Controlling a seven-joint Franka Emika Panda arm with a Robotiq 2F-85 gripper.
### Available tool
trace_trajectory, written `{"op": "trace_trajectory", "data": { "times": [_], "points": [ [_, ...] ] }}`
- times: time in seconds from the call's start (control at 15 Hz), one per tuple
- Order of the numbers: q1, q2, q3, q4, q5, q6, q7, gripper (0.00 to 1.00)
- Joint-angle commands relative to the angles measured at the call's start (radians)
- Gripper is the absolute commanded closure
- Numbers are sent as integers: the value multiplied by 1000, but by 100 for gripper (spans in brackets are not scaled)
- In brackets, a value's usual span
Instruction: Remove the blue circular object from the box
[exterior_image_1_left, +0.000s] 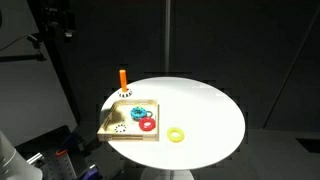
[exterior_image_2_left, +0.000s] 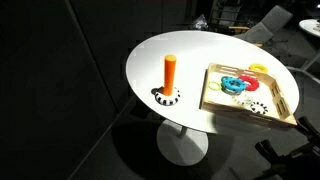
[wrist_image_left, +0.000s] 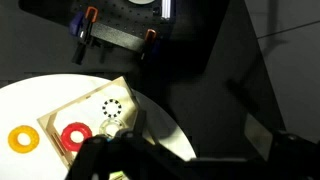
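The blue circular object (exterior_image_1_left: 138, 112) lies in the box (exterior_image_1_left: 104, 124) at the table's edge, next to a red ring (exterior_image_1_left: 147, 124). Both exterior views show it; in one it sits mid-box (exterior_image_2_left: 234, 84) inside the low wooden walls (exterior_image_2_left: 209, 92). In the wrist view the box (wrist_image_left: 88, 108) shows the red ring (wrist_image_left: 75, 135) and a circle of dark dots (wrist_image_left: 112, 108); the blue ring is hidden there. My gripper (wrist_image_left: 115, 165) is a dark shape at the bottom of the wrist view, well above the table. Its jaws are too dark to read.
A yellow ring (exterior_image_1_left: 177, 134) lies on the white round table (exterior_image_1_left: 200, 105) outside the box. An orange peg (exterior_image_2_left: 170, 72) stands upright on a small base (exterior_image_2_left: 168, 97) beside the box. Dark floor and equipment surround the table.
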Motion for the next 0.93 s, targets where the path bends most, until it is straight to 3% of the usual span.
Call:
{"op": "trace_trajectory", "data": {
  "times": [0.0, 0.6, 0.87],
  "points": [
    [-12, 0, 9, 3, 4, -3, -5, 0],
    [-77, 73, -2, 35, -30, 28, 23, 0],
    [-113, 145, -3, 25, -60, 125, 41, 0]
  ]
}}
